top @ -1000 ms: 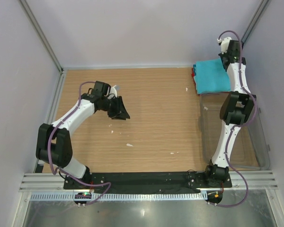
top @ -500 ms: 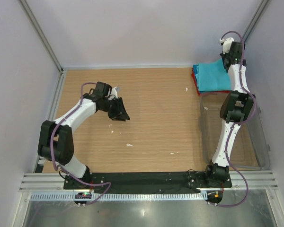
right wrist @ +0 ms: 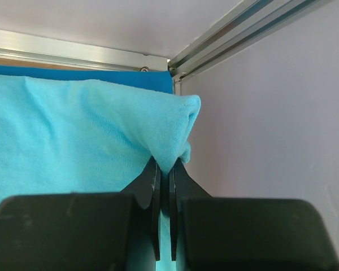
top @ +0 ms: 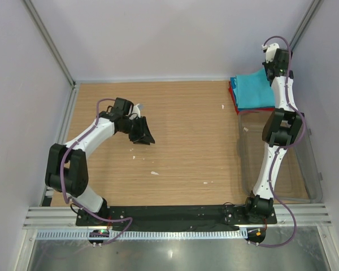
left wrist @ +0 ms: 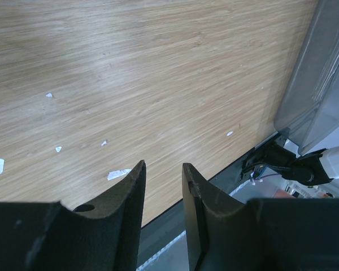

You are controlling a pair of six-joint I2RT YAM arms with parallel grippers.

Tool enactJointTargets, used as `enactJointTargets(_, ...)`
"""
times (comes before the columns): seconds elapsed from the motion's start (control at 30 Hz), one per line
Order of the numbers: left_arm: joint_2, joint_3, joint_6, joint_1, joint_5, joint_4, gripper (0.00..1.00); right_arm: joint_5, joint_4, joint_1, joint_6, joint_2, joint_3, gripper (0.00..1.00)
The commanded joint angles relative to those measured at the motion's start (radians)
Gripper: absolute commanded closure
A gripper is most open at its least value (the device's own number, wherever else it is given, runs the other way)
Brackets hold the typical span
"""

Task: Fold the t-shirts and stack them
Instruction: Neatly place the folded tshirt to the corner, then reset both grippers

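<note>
1. My right hand (right wrist: 164,165) is clamped on a pinch of the turquoise shirt (top: 253,92). That shirt sits at the upper right of the overhead frame, lying on the blue shirt (right wrist: 101,74) and the red shirt (top: 232,93).
2. I judge this to be the placing step. I should lower the corner flat, square it to the edges beneath, then release without dragging cloth.
3. My left hand (left wrist: 163,167), fingers slightly apart and empty, hovers over the bare surface (top: 186,130) at left centre. I'd leave it parked.
</note>
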Motion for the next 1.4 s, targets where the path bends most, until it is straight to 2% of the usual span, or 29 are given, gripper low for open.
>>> enactJointTargets(0.0,0.0,0.035,0.019,0.0,0.003,-0.008,0.67,0.018,0.099,0.005,-0.018,-0.05,0.037,0.99)
enactJointTargets(0.3,0.014,0.035,0.02,-0.001,-0.006,-0.01,0.67,0.03,0.111,0.004,-0.017,0.008,0.081,0.97)
enactJointTargets(0.4,0.014,0.035,0.02,0.0,-0.008,-0.011,0.66,0.06,0.134,0.004,-0.005,0.008,0.086,0.81)
enactJointTargets(0.43,0.012,0.035,0.02,0.0,-0.008,-0.008,0.67,0.067,0.136,0.004,0.006,0.005,0.086,0.72)
enactJointTargets(0.5,0.008,0.035,0.019,0.0,-0.005,-0.002,0.67,0.112,0.148,0.007,0.038,-0.019,0.077,0.63)
enactJointTargets(0.53,-0.004,0.033,0.019,-0.001,-0.005,0.0,0.67,0.145,0.16,0.01,0.044,-0.035,0.061,0.52)
enactJointTargets(0.63,-0.043,0.024,0.011,-0.001,-0.014,0.018,0.66,0.221,0.166,0.023,0.064,-0.118,-0.034,0.33)
enactJointTargets(0.73,-0.07,0.03,0.002,0.0,-0.011,0.042,0.66,0.247,0.153,0.036,0.144,-0.237,-0.107,0.27)
enactJointTargets(0.8,-0.099,0.041,-0.016,0.0,0.002,0.059,0.66,0.264,0.076,0.046,0.208,-0.288,-0.104,0.24)
enactJointTargets(0.9,-0.161,0.044,-0.064,0.001,0.029,0.162,0.66,0.245,-0.075,0.08,0.379,-0.4,-0.098,0.12)
enactJointTargets(0.93,-0.176,0.061,-0.072,0.002,0.02,0.171,0.65,0.221,-0.112,0.095,0.453,-0.43,-0.104,0.01)
enactJointTargets(1.0,-0.225,0.087,-0.073,0.002,-0.003,0.197,0.64,0.175,-0.22,0.152,0.524,-0.53,-0.144,0.0)
enactJointTargets(1.13,-0.314,0.15,-0.03,0.001,-0.086,0.202,0.6,0.097,-0.286,0.293,0.679,-0.757,-0.343,0.0)
enactJointTargets(1.23,-0.366,0.217,-0.006,0.002,-0.184,0.11,0.4,-0.044,-0.303,0.358,0.817,-0.94,-0.565,0.0)
enactJointTargets(1.27,-0.376,0.232,-0.004,0.002,-0.192,0.092,0.29,-0.076,-0.341,0.381,0.904,-1.008,-0.586,0.0)
enactJointTargets(1.33,-0.409,0.236,-0.016,0.001,-0.186,0.086,0.16,-0.128,-0.383,0.392,0.959,-1.066,-0.636,0.0)
enactJointTargets(1.37,-0.42,0.233,-0.016,0.0,-0.175,0.079,0.01,-0.182,-0.386,0.39,0.976,-1.107,-0.667,0.0)
